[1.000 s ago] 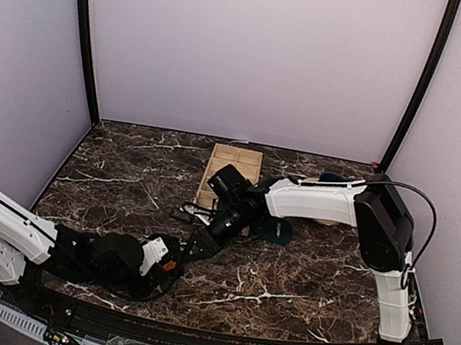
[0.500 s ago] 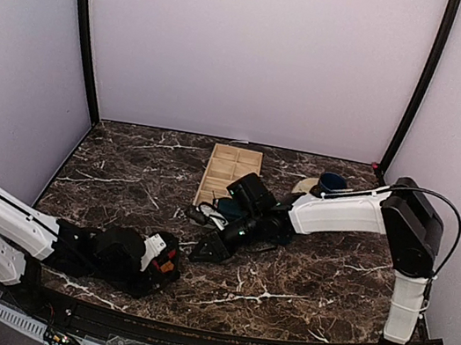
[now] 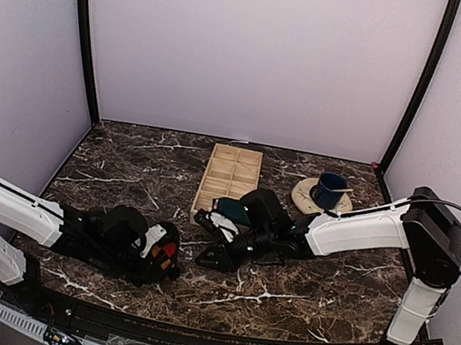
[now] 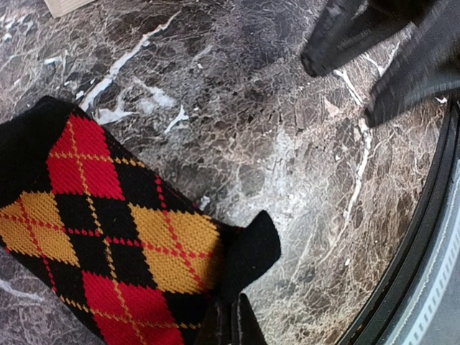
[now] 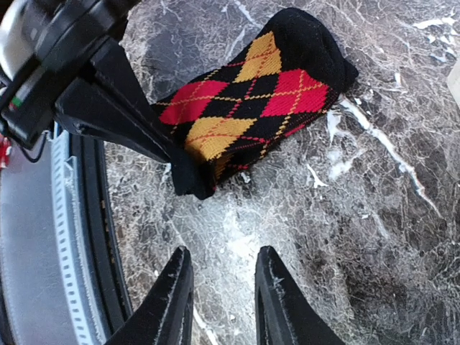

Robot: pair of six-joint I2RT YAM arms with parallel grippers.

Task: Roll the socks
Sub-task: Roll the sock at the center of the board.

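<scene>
black fabric sock with red and orange argyle diamonds (image 4: 108, 237) lies flat on the dark marble table (image 3: 125, 163), stretching away from the left gripper (image 4: 231, 310). this gripper is closed tight on the sock's plain black end, so a small flap of black cloth stands up just above its tips. the rest of the sock spreads out to the gripper's left in the left wrist view, resting on the stone.

just ahead of the left gripper, facing it across a short strip of bare marble, hangs the right gripper (image 5: 225, 253). its two fingers stand partly apart with only the table between them, holding nothing. the pinched black end of the sock is near its fingertips but not touching them.

behind the right gripper's wrist, in the top view, a small plain dark teal sock (image 3: 231, 212) shows as a patch. the arm hides too much to tell how it lies.

just beyond that sits a pale wooden tray with compartments (image 3: 234, 162). farther right of the right gripper, alongside its forearm, a dark blue mug (image 3: 331, 190) stands upright on a round beige saucer (image 3: 304, 199).
</scene>
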